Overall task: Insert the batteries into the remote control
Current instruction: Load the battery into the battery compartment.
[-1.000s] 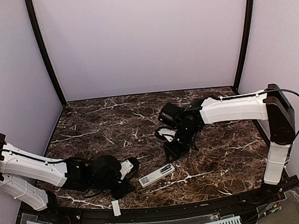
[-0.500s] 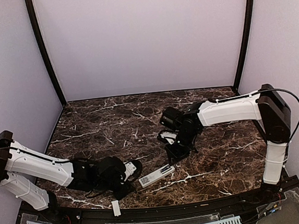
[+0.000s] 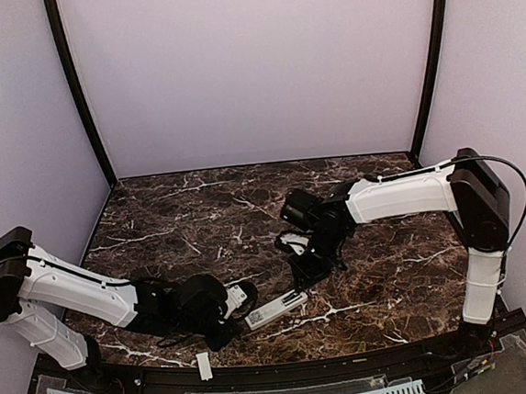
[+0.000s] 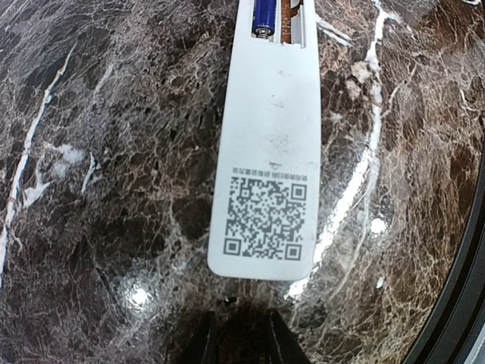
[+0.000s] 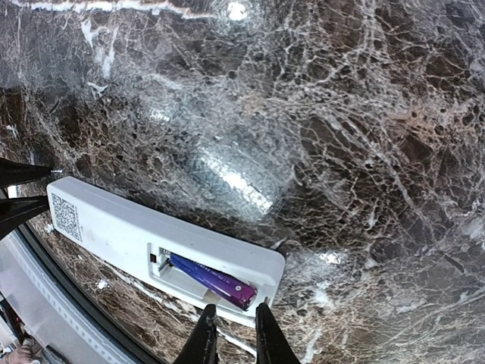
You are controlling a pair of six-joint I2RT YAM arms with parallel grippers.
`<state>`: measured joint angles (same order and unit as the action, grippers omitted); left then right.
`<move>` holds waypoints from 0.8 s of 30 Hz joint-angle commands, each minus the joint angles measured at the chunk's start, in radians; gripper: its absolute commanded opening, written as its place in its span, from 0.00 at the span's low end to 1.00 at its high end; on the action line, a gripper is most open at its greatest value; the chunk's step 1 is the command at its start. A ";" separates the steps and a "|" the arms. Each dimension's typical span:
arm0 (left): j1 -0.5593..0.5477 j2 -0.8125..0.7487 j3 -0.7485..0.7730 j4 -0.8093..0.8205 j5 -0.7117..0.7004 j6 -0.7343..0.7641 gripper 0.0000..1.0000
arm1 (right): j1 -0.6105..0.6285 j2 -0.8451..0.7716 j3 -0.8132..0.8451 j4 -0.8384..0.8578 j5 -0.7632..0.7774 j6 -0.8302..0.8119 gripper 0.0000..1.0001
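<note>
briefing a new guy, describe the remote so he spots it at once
On the dark marble table, look near the middle of its front edge. The remote control lies there back up, a white bar with a QR code at one end and a purple battery in its open bay. The shorter white strip nearby is plain.
</note>
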<state>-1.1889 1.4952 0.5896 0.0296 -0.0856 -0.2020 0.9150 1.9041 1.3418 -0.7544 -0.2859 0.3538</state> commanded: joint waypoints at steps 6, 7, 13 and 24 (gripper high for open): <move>-0.005 0.032 0.032 0.015 0.020 0.012 0.17 | -0.007 0.024 0.000 0.010 0.000 -0.001 0.13; -0.005 0.032 0.032 0.016 0.020 0.012 0.17 | -0.007 0.026 -0.002 0.012 -0.004 -0.001 0.13; -0.005 0.036 0.032 0.013 0.020 0.007 0.17 | -0.007 0.035 -0.004 0.018 -0.014 -0.001 0.12; -0.005 0.047 0.037 0.020 0.024 0.010 0.16 | -0.007 0.044 -0.014 0.044 -0.055 0.016 0.08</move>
<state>-1.1889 1.5249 0.6075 0.0559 -0.0711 -0.1974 0.9150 1.9282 1.3418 -0.7368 -0.3065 0.3550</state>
